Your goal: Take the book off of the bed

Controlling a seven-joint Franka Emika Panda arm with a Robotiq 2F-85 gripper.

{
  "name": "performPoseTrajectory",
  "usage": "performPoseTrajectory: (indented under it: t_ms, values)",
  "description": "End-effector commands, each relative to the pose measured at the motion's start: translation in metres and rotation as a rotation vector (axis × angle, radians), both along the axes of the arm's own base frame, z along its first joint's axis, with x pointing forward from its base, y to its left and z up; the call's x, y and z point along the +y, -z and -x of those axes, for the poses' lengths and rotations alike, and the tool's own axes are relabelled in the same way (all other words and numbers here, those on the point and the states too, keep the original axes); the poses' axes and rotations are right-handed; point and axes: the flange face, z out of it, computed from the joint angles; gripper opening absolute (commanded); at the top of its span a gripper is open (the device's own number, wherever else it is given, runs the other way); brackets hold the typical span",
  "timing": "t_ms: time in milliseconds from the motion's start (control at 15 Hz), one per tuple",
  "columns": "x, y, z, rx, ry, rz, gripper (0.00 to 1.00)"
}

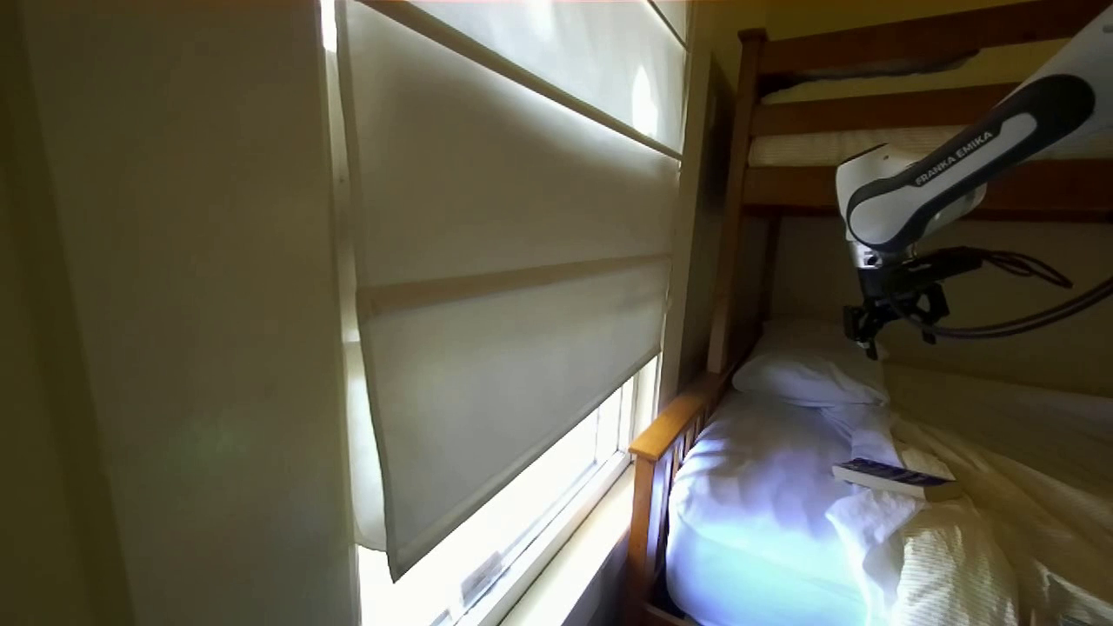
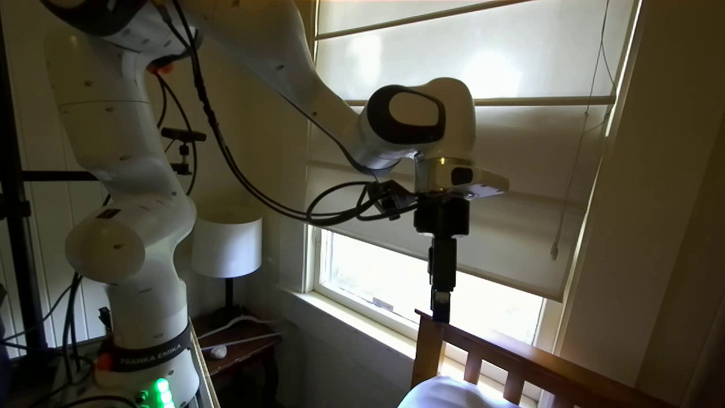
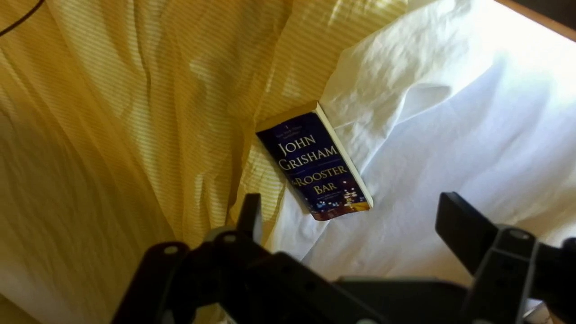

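The book (image 3: 320, 166), a rectangular paperback, lies cover up on the brown wood-framed bed (image 1: 678, 419), where a ribbed yellowish blanket (image 3: 180, 90) meets a creased white sheet (image 3: 486, 166). The gripper (image 3: 353, 217) hangs above the bed; its blocky black fingers (image 3: 465, 231) stand wide apart and hold nothing.

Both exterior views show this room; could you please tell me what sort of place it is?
Most likely a bedroom: there is a wooden bunk bed with a pillow on its lower level, and a white-shaded lamp.
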Motion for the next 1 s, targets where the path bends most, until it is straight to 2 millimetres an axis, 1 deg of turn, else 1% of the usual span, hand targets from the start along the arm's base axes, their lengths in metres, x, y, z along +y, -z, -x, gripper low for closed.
performPoseTrajectory:
  t_ms: [0, 67, 133, 400, 533, 733, 867, 933]
  values:
    - [-0.006, 0.009, -0.008, 0.077, 0.066, 0.11, 1.0]
    - [-0.008, 0.018, -0.016, 0.098, 0.074, 0.146, 1.0]
    - [-0.011, 0.035, -0.029, 0.122, 0.092, 0.184, 1.0]
    - [-0.013, 0.091, -0.073, 0.264, 0.092, 0.31, 1.0]
    - [-0.016, 0.12, -0.091, 0.363, 0.041, 0.331, 1.0]
    - [-0.036, 0.153, -0.101, 0.458, -0.13, 0.285, 1.0]
    - [-0.051, 0.172, -0.104, 0.546, -0.19, 0.244, 1.0]
    - [-0.031, 0.162, -0.096, 0.472, -0.128, 0.253, 1.0]
